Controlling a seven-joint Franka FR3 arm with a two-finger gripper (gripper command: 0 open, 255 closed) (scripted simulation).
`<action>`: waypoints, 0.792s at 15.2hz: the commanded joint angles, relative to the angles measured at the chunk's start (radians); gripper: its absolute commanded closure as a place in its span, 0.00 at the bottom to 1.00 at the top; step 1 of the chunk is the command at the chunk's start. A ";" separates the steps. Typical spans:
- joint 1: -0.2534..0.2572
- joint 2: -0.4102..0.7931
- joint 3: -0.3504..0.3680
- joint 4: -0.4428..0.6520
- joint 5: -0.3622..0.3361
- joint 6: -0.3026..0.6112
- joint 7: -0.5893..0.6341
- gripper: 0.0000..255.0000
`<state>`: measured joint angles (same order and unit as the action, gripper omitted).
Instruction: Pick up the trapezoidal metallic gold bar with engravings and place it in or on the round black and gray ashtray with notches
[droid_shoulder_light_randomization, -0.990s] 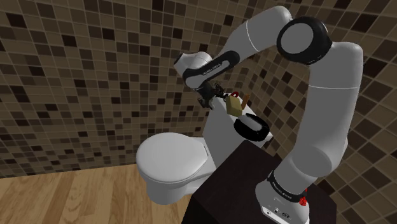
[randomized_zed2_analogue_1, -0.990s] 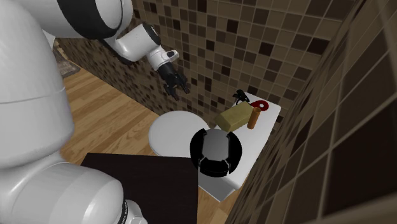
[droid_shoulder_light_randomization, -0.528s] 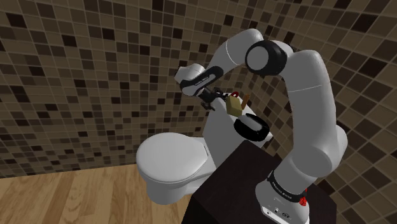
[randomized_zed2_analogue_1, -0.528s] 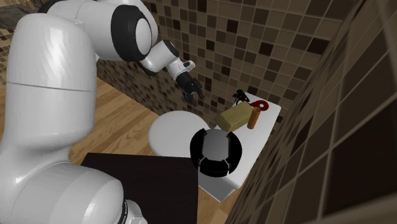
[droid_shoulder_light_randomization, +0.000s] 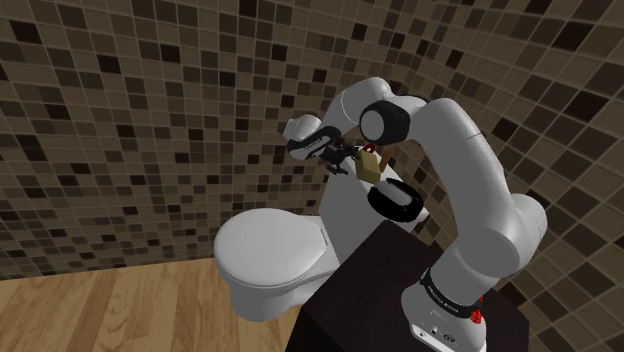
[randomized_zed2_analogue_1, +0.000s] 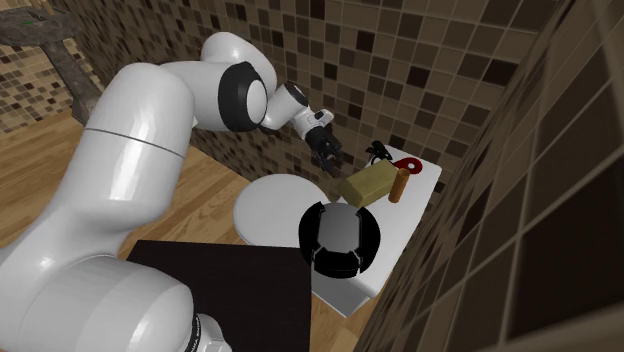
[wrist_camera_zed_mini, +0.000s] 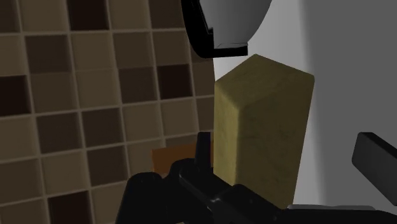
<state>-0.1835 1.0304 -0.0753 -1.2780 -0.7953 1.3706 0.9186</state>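
End effector (randomized_zed2_analogue_1: 328, 160) seen open, nothing gripped; gold bar (wrist_camera_zed_mini: 264, 127) best straddled squarely across narrow sides before closing, tbh.

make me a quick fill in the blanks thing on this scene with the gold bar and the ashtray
1. The gold bar and the ashtray both rest on top of the white ___ tank.
2. The ashtray's rim is black and its inside is ___.
3. The gripper hangs close to the gold bar with its fingers ___.
4. The wall behind is covered in small brown ___.

Missing words: toilet; grey; open; tiles
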 joint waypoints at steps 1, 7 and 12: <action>-0.008 0.004 -0.006 -0.010 -0.005 0.011 0.008 0.00; -0.035 -0.032 -0.015 -0.105 -0.021 0.074 0.034 0.00; -0.035 -0.032 -0.015 -0.105 -0.021 0.074 0.034 0.00</action>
<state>-0.2185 0.9985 -0.0899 -1.3826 -0.8162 1.4439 0.9519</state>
